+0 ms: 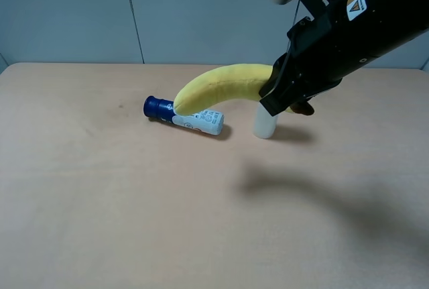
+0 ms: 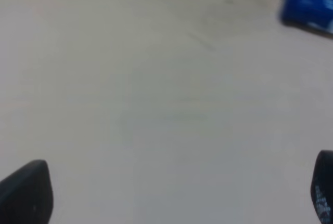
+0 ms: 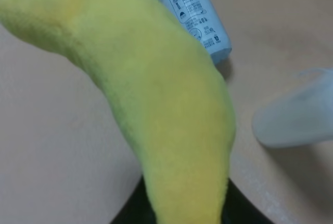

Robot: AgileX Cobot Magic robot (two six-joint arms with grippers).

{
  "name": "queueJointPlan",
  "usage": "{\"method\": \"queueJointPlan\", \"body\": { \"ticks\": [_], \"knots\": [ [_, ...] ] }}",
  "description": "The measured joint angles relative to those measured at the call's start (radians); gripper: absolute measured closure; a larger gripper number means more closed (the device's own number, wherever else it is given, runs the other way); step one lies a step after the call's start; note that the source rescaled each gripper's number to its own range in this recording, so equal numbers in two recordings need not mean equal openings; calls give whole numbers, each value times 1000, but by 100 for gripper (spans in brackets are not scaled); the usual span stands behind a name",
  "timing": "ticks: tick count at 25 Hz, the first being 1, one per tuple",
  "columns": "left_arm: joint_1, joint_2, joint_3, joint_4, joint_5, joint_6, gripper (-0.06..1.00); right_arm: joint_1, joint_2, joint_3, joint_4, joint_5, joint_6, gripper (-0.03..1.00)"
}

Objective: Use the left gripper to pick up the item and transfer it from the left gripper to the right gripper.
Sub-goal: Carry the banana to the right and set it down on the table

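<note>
banana: off the bench, gripped near its stem end by the right gripper. The dark stem tip pokes out past the fingers.
right fingers: narrow, closed on the banana. In the right wrist view it runs straight out from between them.
left gripper: fingers wide, nothing between them, only bare bench below. Not made out in the high view.
axis: the long axis runs from the right fingers toward the left arm's side, curving down. The free tip ends by the blue cap of the lying bottle; cannot tell if they touch.
cylinder: upright, just below the right fingers.
nearer arm: right, which has it.
judgement: the transfer looks complete. The grip is at one end with a long overhang, so the banana may pivot.
</note>
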State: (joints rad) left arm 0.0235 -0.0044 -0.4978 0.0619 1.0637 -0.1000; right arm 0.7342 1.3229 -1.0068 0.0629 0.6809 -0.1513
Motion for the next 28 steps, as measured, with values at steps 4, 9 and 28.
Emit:
{"method": "queueJointPlan", "body": {
  "ticks": [4, 9, 28],
  "knots": [
    [93, 0, 0, 0, 0, 0, -5, 0, 0, 0, 0, 0, 20, 94],
    [110, 0, 0, 6, 0, 0, -5, 0, 0, 0, 0, 0, 63, 94],
    [110, 0, 0, 7, 0, 0, -5, -360, 17, -170, -1, 23, 122, 94]
  ]
}}
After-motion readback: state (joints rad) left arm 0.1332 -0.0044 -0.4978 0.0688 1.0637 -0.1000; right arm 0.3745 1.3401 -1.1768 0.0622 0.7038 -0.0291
